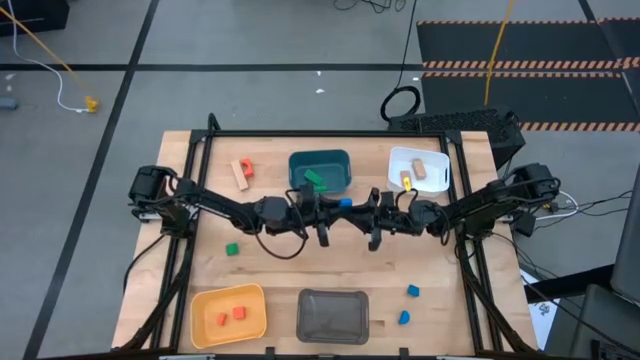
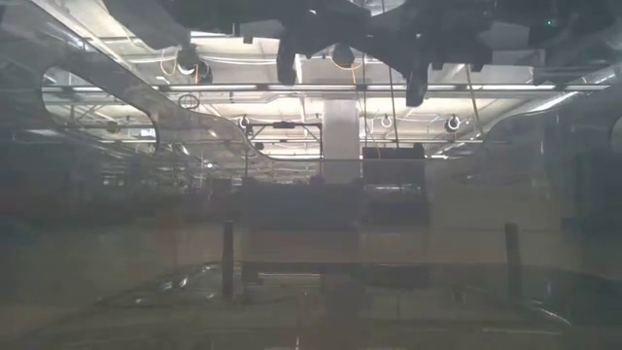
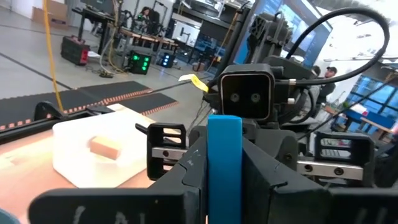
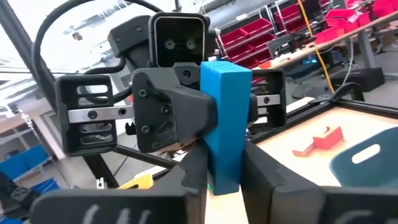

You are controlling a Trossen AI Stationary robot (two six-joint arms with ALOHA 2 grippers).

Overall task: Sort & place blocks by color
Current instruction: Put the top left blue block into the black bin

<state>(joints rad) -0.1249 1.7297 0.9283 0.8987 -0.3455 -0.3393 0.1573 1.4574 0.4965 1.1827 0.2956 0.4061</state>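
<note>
Both grippers meet above table centre, just near of the teal bin (image 1: pixel 320 170). The blue block (image 1: pixel 345 202) sits between them: left gripper (image 3: pixel 225 177) and right gripper (image 4: pixel 225 163) apparently both clamp it, 2 fingers each

I see a bright blue block (image 3: pixel 224 168) between dark, near-black gripper fingers (image 3: pixel 283 186), just beside the teal bin (image 1: pixel 320 169). Inside that teal bin lies a green block (image 1: pixel 314 179). Beside it on one side, a red-orange block (image 1: pixel 246 165) touches a tan one (image 1: pixel 239 176) on the pale wood table (image 1: pixel 330 265); on the other, the white bin (image 1: pixel 418 169) holds tan pieces (image 1: pixel 419 166). Farther from the teal bin I see a yellow bin (image 1: pixel 228 314) with red-orange blocks (image 1: pixel 232 315), a grey bin (image 1: pixel 333 315), two blue blocks (image 1: pixel 408 303) and one green block (image 1: pixel 232 249). Orange-and-black striping (image 1: pixel 525 66) edges the dark floor mats beyond the table.
</note>
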